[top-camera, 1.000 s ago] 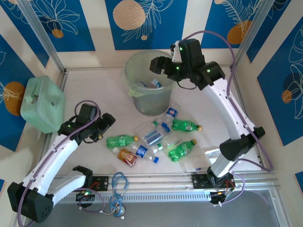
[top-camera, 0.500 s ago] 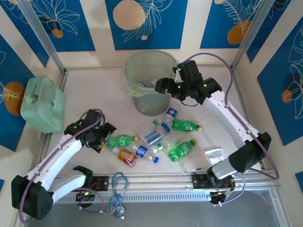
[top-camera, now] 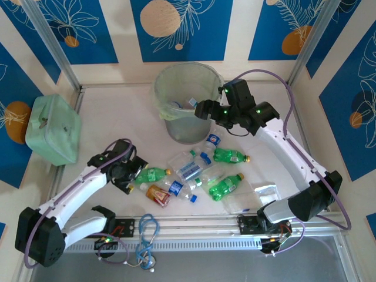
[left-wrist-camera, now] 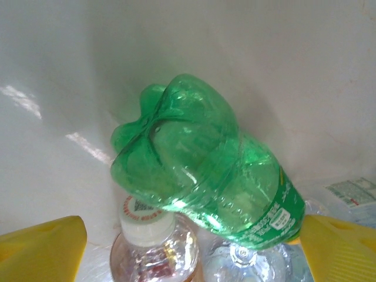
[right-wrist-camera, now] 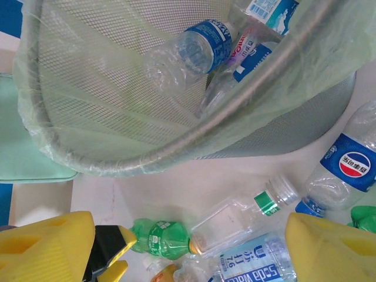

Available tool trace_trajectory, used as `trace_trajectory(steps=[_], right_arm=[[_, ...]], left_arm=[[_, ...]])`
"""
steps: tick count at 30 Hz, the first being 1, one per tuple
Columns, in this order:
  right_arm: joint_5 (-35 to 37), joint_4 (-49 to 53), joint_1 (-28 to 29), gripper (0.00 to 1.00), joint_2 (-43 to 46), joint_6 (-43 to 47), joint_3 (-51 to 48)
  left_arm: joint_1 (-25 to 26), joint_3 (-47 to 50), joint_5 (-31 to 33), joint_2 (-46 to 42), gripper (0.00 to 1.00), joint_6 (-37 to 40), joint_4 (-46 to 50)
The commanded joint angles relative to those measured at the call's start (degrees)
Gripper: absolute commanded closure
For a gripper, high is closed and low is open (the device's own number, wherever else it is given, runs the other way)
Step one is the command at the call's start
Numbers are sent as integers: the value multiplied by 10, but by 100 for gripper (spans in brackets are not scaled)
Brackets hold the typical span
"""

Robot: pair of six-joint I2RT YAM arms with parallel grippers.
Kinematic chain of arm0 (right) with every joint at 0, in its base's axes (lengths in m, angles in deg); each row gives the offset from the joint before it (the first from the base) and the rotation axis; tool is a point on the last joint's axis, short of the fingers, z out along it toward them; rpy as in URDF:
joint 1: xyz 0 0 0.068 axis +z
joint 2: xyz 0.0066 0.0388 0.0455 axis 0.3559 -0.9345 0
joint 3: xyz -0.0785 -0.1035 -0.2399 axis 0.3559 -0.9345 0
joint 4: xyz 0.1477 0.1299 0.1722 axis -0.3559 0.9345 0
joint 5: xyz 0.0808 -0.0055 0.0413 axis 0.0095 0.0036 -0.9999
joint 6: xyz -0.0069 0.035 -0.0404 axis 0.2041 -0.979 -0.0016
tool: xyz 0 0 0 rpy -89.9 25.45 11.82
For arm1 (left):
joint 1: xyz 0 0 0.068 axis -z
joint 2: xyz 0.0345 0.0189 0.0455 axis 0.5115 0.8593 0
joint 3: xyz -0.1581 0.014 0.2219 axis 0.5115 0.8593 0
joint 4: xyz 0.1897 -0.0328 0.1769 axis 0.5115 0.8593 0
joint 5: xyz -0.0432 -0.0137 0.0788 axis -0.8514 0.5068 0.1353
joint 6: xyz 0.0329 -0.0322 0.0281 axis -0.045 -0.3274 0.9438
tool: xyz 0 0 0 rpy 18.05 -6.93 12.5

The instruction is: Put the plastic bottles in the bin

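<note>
Several plastic bottles lie in a loose heap on the white table in front of the bin, among them a green bottle at the heap's left. My left gripper is open just left of it. In the left wrist view the green bottle points its base at me, ahead of the open left gripper, above an amber bottle. My right gripper hovers open beside the bin's right rim. The right gripper holds nothing, and bottles lie inside the bin.
A mint-green case sits at the far left. Flat clear plastic bags lie right of the heap. A blue cable hangs at the front rail. Patterned walls close in the table on three sides.
My left gripper has slid right and nearer, up to the green bottle, and opened wider. My right gripper has dropped from above the bin to beside its right rim.
</note>
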Motion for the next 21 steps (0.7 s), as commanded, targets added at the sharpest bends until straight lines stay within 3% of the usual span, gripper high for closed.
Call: trace_trajectory(steps=[1,21], right_arm=[[-1,-4,-3,15,15,-7,-9],[-9,1,-12,14,19,-6,-17]], left_arm=[[5,18,9,14,7,-37,-43],[-10,3,39,149,9,-8,-182]])
